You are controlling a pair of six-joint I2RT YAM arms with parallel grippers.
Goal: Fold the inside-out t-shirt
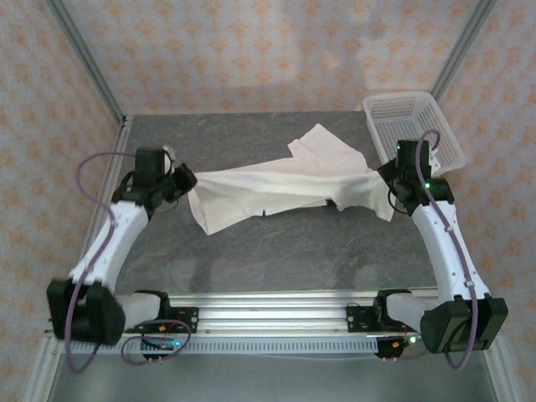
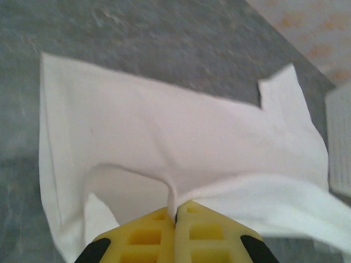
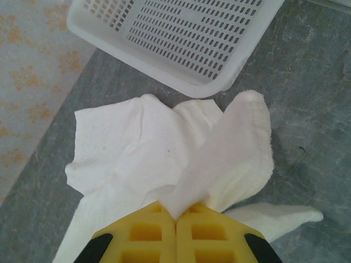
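Peach floral wallpaper [image 1: 251,50], grey stone-look tabletop [image 1: 276,251], aluminium corner posts [image 1: 86,59]

basket [image 3: 181,38] cropped by top edge, t-shirt [image 2: 164,137] fold hidden between left fingers [image 2: 143,236]

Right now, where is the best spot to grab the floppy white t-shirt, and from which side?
At its two ends, one from each side. The wrinkly white cotton t-shirt is limp and stretched sideways over the grey table, so pinching a thin fold of edge works best. The left gripper is shut on the left end, the right gripper on the right end.
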